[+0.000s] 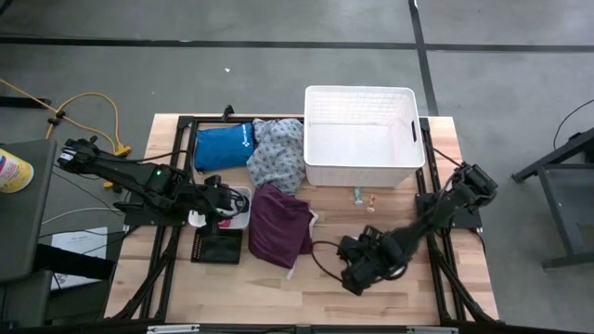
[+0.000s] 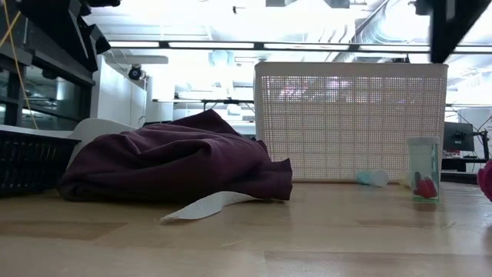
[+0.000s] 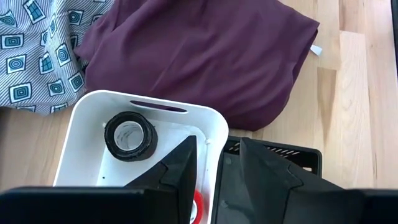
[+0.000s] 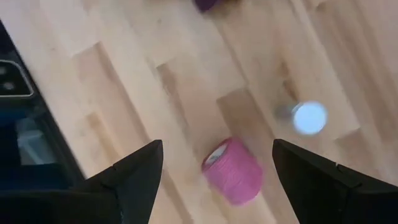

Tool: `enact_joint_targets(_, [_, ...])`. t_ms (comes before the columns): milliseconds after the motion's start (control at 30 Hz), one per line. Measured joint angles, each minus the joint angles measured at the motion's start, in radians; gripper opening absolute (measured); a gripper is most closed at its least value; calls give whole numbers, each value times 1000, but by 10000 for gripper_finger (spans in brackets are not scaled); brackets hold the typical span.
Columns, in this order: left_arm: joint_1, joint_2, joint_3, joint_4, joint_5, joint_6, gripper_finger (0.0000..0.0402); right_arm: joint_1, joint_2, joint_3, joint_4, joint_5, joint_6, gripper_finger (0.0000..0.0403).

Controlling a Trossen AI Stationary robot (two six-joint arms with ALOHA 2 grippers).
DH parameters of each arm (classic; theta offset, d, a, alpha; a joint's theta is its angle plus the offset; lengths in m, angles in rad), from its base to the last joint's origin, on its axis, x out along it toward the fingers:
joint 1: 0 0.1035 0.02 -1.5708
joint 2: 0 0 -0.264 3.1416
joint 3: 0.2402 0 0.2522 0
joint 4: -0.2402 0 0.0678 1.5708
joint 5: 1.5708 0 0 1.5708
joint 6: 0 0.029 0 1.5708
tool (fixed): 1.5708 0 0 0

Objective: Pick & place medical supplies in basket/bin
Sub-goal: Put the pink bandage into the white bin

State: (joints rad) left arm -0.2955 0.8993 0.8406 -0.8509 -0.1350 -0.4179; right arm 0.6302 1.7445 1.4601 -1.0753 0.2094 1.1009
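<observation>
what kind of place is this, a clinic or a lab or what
Most likely a robotics lab or workshop, not a clinic: a bare concrete floor with an orange cable trailing across it, exposed ceiling ducts, and a wooden table framed by two robot arms.

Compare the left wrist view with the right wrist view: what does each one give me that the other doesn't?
Only the left wrist view shows the small white tray holding a black roll, most of the maroon cloth, the grey-patterned cloth and the black crate.

Only the right wrist view shows a pink roll lying between the open right gripper fingers, and a blurred bluish-white round thing.

Both show bare wooden table.
</observation>
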Motion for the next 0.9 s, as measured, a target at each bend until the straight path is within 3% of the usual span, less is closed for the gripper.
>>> enact_joint_targets(167, [0, 0, 0, 0, 0, 0, 117, 49, -9, 0, -67, 15, 90, 291])
enact_joint_targets(600, [0, 0, 0, 0, 0, 0, 117, 185, 14, -32, -73, 122, -295, 291])
enact_joint_targets(900, [0, 0, 0, 0, 0, 0, 117, 132, 15, -146, -7, 0, -378, 291])
